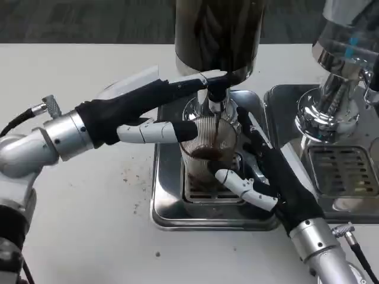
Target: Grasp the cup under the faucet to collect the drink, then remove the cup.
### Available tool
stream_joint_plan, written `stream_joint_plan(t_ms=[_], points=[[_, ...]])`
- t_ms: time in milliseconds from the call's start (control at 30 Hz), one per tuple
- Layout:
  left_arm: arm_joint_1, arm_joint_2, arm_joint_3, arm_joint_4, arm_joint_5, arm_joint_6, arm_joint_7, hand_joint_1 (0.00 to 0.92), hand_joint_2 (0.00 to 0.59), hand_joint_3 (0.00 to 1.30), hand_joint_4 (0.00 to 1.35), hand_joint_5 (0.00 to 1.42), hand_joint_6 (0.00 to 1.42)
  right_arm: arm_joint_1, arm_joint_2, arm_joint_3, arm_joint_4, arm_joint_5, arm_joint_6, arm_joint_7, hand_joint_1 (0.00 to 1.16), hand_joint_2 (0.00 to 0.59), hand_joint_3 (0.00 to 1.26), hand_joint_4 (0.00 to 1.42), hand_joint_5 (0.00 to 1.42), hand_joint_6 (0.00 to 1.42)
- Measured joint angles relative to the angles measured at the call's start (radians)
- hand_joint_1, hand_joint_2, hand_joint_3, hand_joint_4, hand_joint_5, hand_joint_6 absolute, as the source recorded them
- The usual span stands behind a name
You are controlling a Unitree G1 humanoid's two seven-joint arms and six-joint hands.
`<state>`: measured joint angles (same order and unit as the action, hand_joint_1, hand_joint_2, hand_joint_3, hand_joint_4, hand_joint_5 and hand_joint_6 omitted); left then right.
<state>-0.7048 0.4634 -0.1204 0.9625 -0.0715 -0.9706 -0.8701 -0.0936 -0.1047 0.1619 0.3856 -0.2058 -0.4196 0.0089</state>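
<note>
The white table (89,195) carries two steel drip trays side by side. The nearer tray (169,210) holds a slotted grate, and a dark drink dispenser (218,32) rises over its far end. The second tray (284,97) lies to the right with its own grate and a shiny chrome dispenser (337,83) standing on it.

The left robot hand (151,115) reaches in from the left, its upper fingers laid along the dispenser's base toward the faucet (216,97) while a lower finger hovers over the left edge of the cup's rim; whether it grips anything cannot be told. The right robot hand (266,174) comes up from the lower right and wraps the cup, a white finger curling across the front near its base and black fingers running up its right side.

The cup (207,148) is clear and ribbed. It stands upright on the nearer tray's grate, its long axis vertical and its mouth open upward directly beneath the faucet. A thin dark stream (217,127) falls from the faucet into it, and a shallow pool of dark liquid (206,155) sits inside, well below the rim.

A few dark specks (127,174) dot the table left of the tray.
</note>
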Motion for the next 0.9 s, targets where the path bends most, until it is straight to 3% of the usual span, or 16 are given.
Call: stream_joint_plan(t_ms=[333, 900], points=[[0.002, -0.008, 0.032, -0.001, -0.075, 0.062, -0.057, 0.000, 0.058, 0.15, 0.03, 0.04, 0.00, 0.000, 0.005, -0.002, 0.000, 0.000, -0.001, 0.000, 0.55, 0.244, 0.01, 0.00, 0.00, 0.06], [0.004, -0.035, 0.141, -0.055, -0.189, 0.199, -0.178, 0.000, 0.062, 0.17, 0.05, 0.07, 0.02, 0.000, 0.015, -0.012, 0.001, -0.001, -0.008, -0.006, 0.55, 0.244, 0.01, 0.00, 0.00, 0.06]])
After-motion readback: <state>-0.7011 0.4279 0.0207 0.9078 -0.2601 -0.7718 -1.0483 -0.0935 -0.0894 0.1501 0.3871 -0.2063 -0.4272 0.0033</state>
